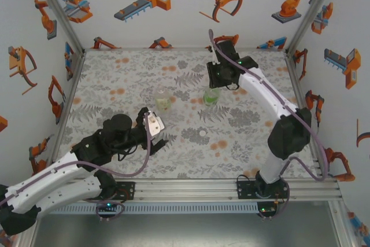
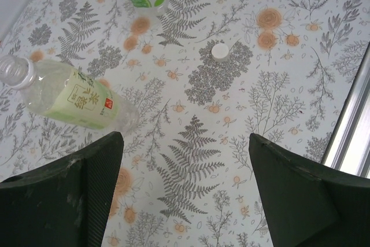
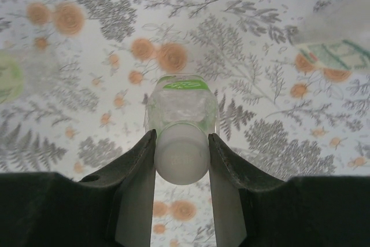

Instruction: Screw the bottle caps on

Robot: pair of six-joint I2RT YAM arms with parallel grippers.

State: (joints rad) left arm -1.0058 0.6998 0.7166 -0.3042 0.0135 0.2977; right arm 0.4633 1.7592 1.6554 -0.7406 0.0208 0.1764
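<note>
A: What do the right jaws hold?
B: A small round white plastic cap (image 3: 181, 160), pinched atop the green-labelled clear plastic bottle (image 3: 182, 105) on the floral tabletop (image 1: 115, 73).
A: And the left jaws?
B: Wide, empty. A yellowish clear plastic bottle (image 2: 75, 99) stands at their 10 o'clock, a loose white cap (image 2: 220, 51) at 1 o'clock.

A robotics lab test cell: aluminium frame posts (image 1: 59, 13) and white wall panels (image 1: 185, 27) (printed with cartoon robot arms) enclose a floral-matted worktop (image 1: 115, 73), with a left arm (image 1: 58, 180) and right arm (image 1: 272, 99) bolted to its rail (image 1: 191, 189).
</note>
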